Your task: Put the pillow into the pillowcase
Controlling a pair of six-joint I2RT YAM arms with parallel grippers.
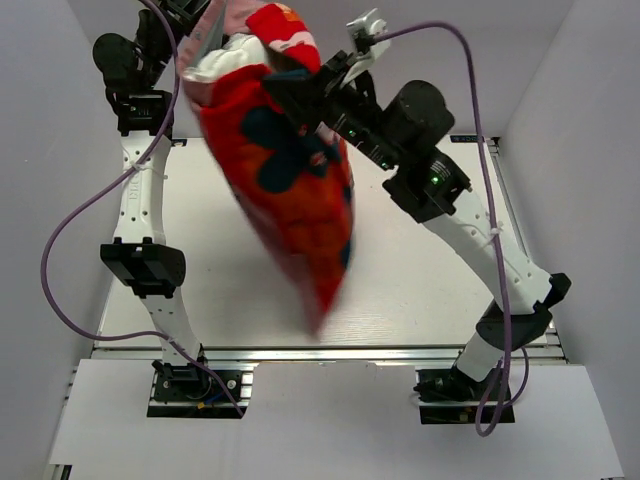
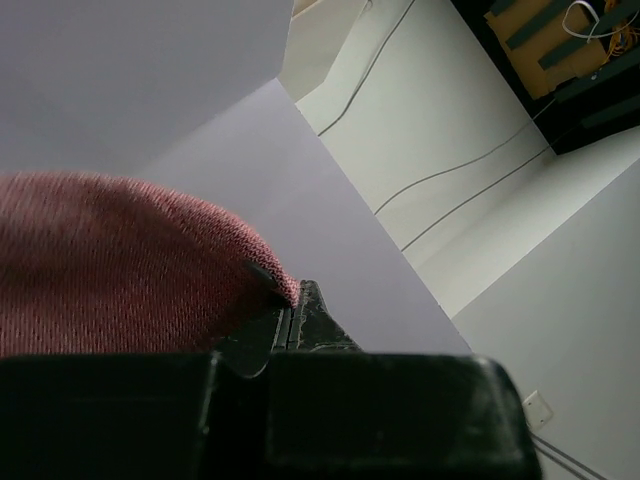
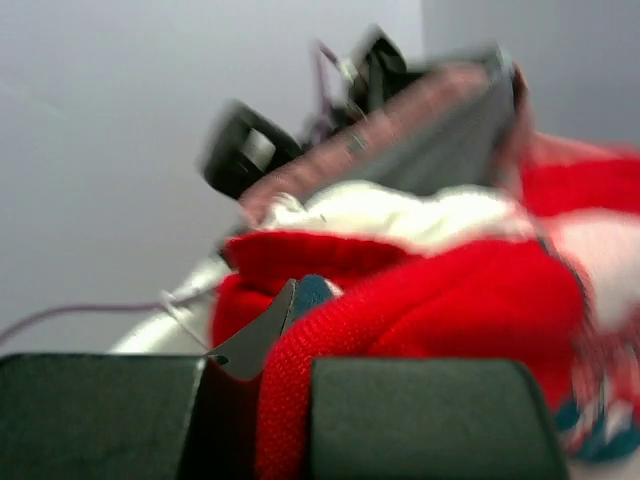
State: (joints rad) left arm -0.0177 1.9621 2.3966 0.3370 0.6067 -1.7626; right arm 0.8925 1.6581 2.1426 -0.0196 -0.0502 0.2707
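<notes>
The red pillowcase (image 1: pixel 295 190), with dark blue and orange patches, hangs in the air over the table, its closed end pointing down towards the front edge. At its open top the white pillow (image 1: pixel 225 62) bulges out, most of it hidden inside. My right gripper (image 1: pixel 292 90) is shut on the pillowcase's rim on the right side of the opening. In the right wrist view, red fabric (image 3: pixel 450 300) runs between the jaws of that gripper (image 3: pixel 290 300), with the pillow (image 3: pixel 400 215) behind. My left gripper (image 2: pixel 290 310) is shut on a pinch of the pillowcase's edge (image 2: pixel 110 270) at the top left.
The white table (image 1: pixel 420 270) lies under the hanging bundle, with a metal rail (image 1: pixel 330 352) along its front edge. Grey walls close in on both sides. Purple cables (image 1: pixel 60 240) loop off both arms. The left arm (image 3: pixel 240 150) shows behind the pillow in the right wrist view.
</notes>
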